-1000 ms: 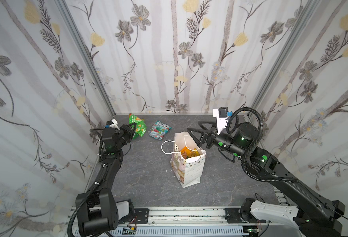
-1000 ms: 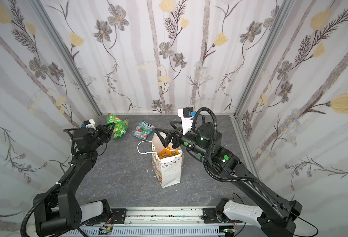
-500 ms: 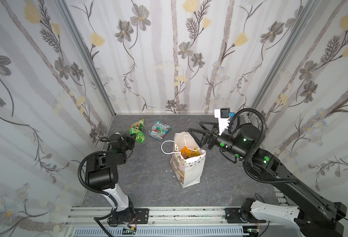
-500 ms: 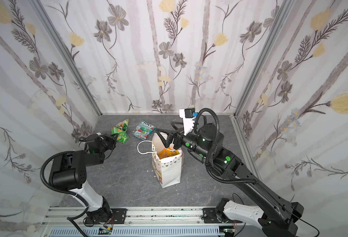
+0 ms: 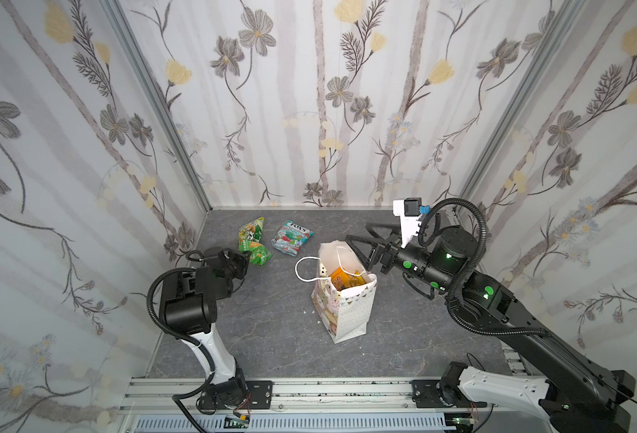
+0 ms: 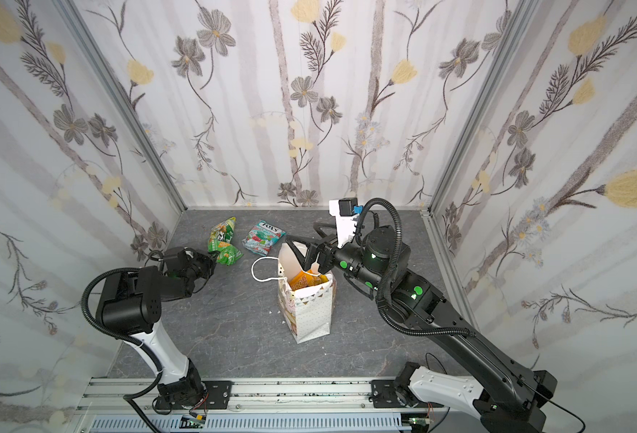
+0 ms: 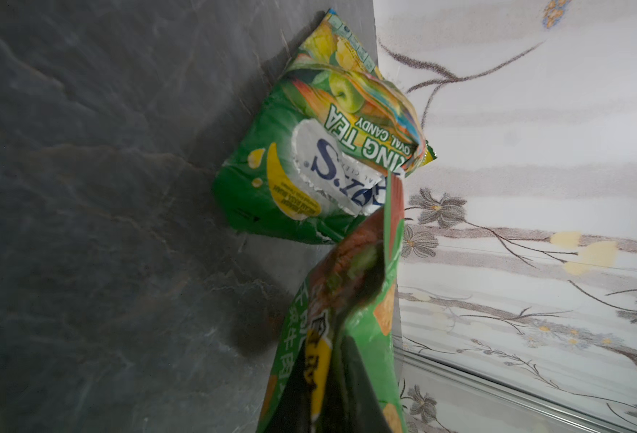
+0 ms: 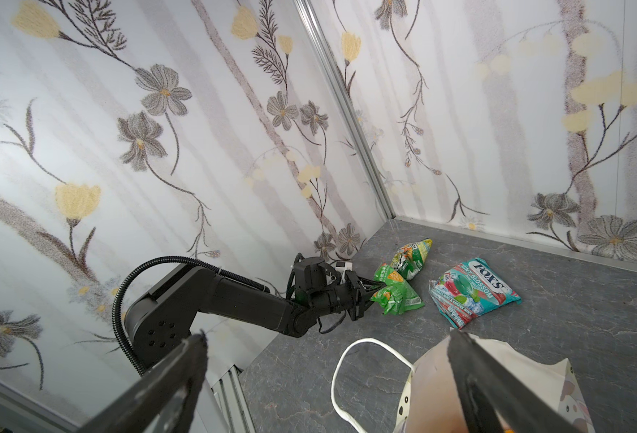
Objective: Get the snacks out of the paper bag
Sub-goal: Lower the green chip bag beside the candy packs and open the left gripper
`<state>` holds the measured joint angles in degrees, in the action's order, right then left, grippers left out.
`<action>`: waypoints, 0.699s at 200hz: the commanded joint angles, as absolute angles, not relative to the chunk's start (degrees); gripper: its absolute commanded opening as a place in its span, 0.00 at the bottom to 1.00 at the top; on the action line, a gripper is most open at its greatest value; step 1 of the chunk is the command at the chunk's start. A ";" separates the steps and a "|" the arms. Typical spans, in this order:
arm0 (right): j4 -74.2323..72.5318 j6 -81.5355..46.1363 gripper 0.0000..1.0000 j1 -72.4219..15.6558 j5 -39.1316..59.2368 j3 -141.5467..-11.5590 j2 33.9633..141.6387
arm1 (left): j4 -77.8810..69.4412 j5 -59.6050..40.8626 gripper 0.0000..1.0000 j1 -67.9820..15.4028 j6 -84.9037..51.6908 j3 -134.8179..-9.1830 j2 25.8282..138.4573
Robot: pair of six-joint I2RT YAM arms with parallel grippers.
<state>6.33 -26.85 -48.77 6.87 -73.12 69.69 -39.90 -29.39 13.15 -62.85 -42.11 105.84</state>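
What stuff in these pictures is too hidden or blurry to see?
- Snacks left in the paper bag: both top views, its walls hide all but orange packet tops.
- Whether the left gripper grips the green packet: left wrist view, blurry packet covers the fingers.

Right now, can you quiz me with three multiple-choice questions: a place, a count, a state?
1. Where is the teal packet? A in the paper bag; B on the table; C in a pincer.
2. Packets outside the bag? A one; B three; C five.
3. The right pincer is: A wide open; B shut on a handle; C shut on a packet.
1 B, it lies flat on the table; 2 B, yellow-green packet, green packet and teal one; 3 A, its jaws stand far apart.
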 commanded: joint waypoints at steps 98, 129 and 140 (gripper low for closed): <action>6.54 -26.19 0.99 -48.57 6.25 -74.86 70.40 | 10.46 -12.50 0.83 13.20 -33.94 -58.33 99.72; 6.59 -26.24 0.99 -48.67 5.97 -74.71 70.14 | 12.63 -12.10 0.94 13.17 -30.72 -59.50 97.06; 6.51 -26.28 0.99 -48.67 6.06 -74.66 70.23 | 13.80 -11.24 0.96 13.16 -29.64 -59.95 95.84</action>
